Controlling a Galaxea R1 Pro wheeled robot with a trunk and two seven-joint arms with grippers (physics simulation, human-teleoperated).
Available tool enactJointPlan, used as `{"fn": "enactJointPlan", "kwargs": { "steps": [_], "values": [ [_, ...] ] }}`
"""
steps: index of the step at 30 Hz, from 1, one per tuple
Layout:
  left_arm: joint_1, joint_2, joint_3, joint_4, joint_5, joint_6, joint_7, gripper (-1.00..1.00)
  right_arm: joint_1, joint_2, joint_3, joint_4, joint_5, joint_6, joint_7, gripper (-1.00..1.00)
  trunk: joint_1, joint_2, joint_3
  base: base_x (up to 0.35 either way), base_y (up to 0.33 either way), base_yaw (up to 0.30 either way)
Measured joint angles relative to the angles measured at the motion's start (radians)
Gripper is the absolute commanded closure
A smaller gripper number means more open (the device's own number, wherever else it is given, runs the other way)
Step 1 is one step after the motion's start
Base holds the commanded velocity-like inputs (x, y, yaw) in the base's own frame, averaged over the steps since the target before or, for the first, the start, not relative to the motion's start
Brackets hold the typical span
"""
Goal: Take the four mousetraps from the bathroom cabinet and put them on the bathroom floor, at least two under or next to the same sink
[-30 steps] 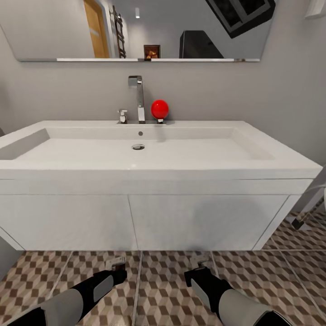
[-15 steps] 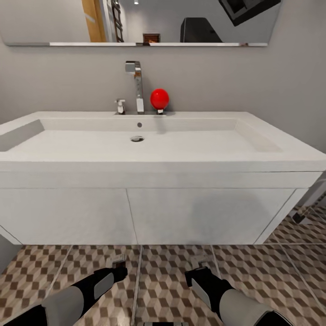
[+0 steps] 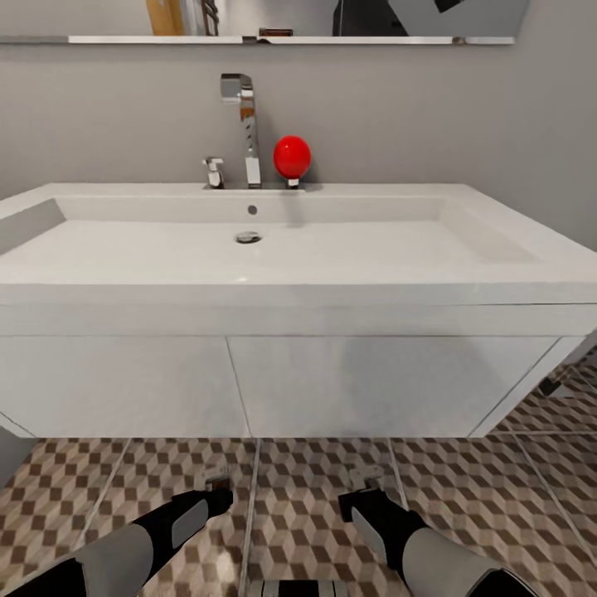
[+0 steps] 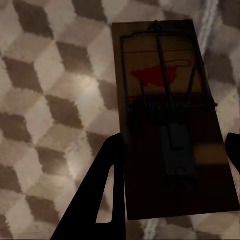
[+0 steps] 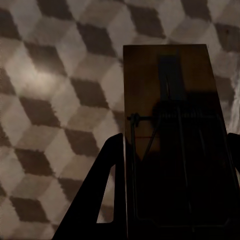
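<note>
We face the sink [image 3: 282, 257] w/ chrome tap [image 3: 245, 124] and red ball [image 3: 292, 156] on its back rim. Both arms low over the tiled floor [image 3: 464, 506]. Left gripper [image 4: 170, 160] is clamped on a trap [image 4: 170, 115]; right gripper [image 5: 175, 165] likewise grips a second trap [image 5: 172, 130], both above the cube tiles, in front of the vanity [image 3: 332, 385].

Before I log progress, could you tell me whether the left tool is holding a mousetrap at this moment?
Yes, in the left wrist view a mousetrap sits between the dark fingers of the left tool, above the cube-patterned floor.
</note>
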Motion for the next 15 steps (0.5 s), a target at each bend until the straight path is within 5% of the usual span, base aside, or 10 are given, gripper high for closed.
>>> {"fn": "enactJointPlan", "kwargs": {
  "steps": [15],
  "values": [
    [-0.006, -0.003, 0.001, -0.003, -0.001, -0.002, -0.004, 1.0, -0.023, 0.0, 0.0, -0.013, -0.002, -0.003, 0.0, 1.0, 0.001, -0.001, -0.008, 0.0, 0.0, 0.0]
  ]
}}
